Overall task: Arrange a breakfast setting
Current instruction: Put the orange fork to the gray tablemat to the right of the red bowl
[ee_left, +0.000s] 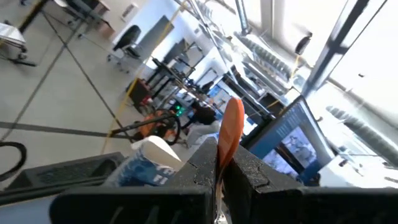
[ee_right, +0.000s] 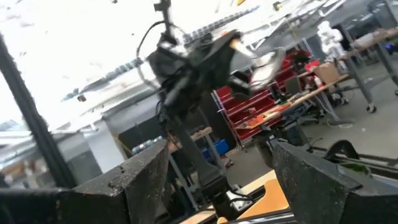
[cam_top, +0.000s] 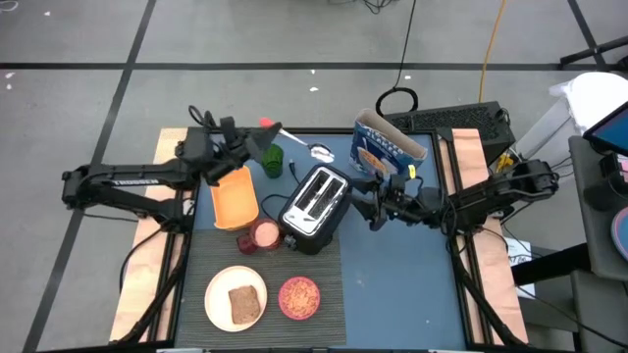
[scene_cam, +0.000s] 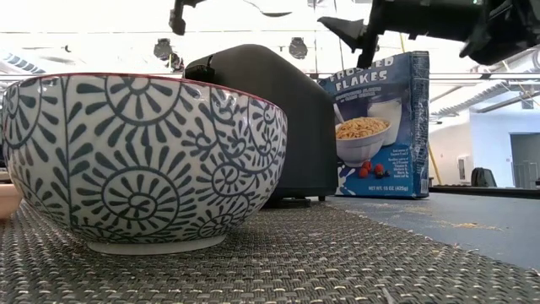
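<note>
My left gripper is above the table's far left part, over a green cup, shut on the red-handled metal spoon. The cream plate with the brown toast slice sits near the front edge. The pink bowl of cereal stands right of it; in the low view its outside is blue-patterned. My right gripper is open and empty, in the air just right of the toaster; it also shows in the low view. My left gripper pinches the spoon's red handle between its two shut fingers; the red end sticks out past the fingertips. The fingers come from the table's left and lie across the handle. The spoon is lifted clear, its metal bowl end toward the table's right.
The silver-black toaster stands mid-table, with the orange square container to its left and a pink cup in front of that. A blue cereal box stands at the far right. A dark woven mat lies under plate and bowl.
</note>
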Robot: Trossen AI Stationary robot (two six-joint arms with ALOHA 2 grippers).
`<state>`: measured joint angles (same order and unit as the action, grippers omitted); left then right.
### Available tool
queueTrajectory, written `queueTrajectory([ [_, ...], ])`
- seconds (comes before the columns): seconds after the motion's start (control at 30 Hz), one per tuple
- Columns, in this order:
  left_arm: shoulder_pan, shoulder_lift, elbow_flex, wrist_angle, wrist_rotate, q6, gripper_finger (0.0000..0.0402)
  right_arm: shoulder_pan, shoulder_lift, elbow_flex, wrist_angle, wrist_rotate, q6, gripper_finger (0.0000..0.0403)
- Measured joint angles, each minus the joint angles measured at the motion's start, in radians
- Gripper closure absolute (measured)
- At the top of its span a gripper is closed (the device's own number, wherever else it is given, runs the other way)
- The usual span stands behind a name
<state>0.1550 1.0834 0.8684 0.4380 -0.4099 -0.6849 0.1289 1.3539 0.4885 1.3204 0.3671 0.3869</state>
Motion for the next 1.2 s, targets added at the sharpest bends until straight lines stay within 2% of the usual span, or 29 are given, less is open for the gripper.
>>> queueTrajectory([
  [0.3,-0.048,0.096,0.000,0.166,-0.002,0.002,0.0383,-0.038,0.003,0.000,0.000,0.002,0.102,0.0124],
  [0.6,-0.078,0.233,0.000,0.434,-0.037,0.027,0.0383,-0.038,0.053,0.063,-0.007,-0.001,0.096,0.0124],
  [0.8,-0.092,0.313,0.000,0.551,-0.046,0.028,0.0383,-0.038,0.111,0.145,0.000,0.000,0.035,0.0124],
  [1.0,-0.099,0.339,0.000,0.566,-0.047,0.029,0.0383,-0.038,0.139,0.222,0.001,0.002,-0.038,0.0124],
  [1.2,-0.111,0.338,0.000,0.563,-0.048,0.066,0.0383,-0.054,0.139,0.232,0.050,0.001,-0.058,0.0124],
])
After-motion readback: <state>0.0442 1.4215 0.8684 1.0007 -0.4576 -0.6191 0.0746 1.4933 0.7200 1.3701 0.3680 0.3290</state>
